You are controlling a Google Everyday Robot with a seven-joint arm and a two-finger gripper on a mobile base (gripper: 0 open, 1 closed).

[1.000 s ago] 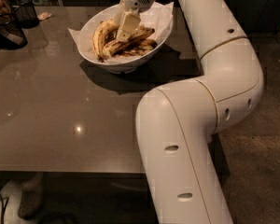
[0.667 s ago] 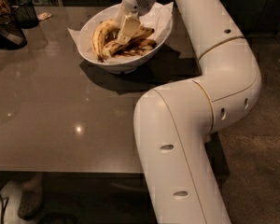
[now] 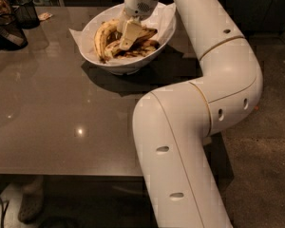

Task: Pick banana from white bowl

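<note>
- Gripper [image 3: 126, 41] is lowered into the white bowl [image 3: 128, 66], its tip among the fruit; cannot tell whether it grips anything.
- Banana [image 3: 141, 46], streaked brown-black, lies in the bowl beside the gripper tip.
- Plumper yellow banana [image 3: 102, 36] lies along the bowl's other side.
- Bowl stands on grey worktop [image 3: 61, 108].
</note>
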